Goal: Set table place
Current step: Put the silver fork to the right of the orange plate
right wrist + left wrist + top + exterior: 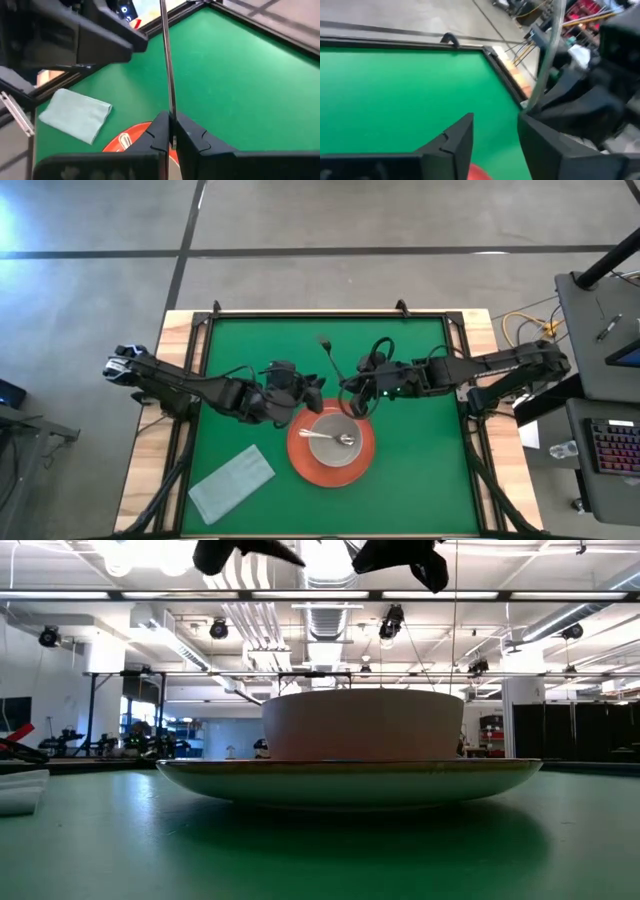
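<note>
Green table (400,470) carries your plate (303,462) with bowl (322,426) and spoon (338,440) near centre. Right gripper (170,131) pinches the fork (167,60) upright above it; left gripper (495,135) gapes empty beside.

Grey bowl (333,439) with spoon (331,438) on orange-red plate (305,460), just beneath both jaws; fork (167,60) clamped upright in right jaws.

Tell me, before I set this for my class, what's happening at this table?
Two robot arms are laying a place setting. A grey bowl sits on the orange-red plate with a spoon in it, and a folded napkin lies beside the plate. The right hand is shut on a thin silver utensil, probably the fork, above the plate. The left hand is open alongside.
</note>
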You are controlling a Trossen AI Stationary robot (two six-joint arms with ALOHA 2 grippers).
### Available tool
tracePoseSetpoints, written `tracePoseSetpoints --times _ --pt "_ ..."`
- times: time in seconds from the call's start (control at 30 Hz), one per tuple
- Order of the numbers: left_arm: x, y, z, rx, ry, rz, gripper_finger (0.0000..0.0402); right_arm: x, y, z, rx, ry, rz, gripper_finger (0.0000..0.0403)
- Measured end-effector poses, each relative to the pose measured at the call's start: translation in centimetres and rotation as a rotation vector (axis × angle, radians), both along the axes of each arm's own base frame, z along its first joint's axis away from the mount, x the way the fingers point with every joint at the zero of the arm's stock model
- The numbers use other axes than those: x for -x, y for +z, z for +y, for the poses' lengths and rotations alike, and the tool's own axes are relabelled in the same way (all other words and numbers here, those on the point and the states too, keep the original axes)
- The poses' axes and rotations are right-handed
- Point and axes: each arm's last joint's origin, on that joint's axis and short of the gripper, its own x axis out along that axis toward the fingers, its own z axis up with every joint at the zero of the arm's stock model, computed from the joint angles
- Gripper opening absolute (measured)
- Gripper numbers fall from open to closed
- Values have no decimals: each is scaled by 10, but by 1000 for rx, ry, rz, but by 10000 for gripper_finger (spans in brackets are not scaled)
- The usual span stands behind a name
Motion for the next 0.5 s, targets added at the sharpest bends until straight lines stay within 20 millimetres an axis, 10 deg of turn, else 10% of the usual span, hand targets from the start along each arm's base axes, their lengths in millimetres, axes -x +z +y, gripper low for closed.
tracePoseSetpoints --times 0.5 --pt "8 -12 -22 55 -146 63 192 134 -32 -17 -652 -175 59 11"
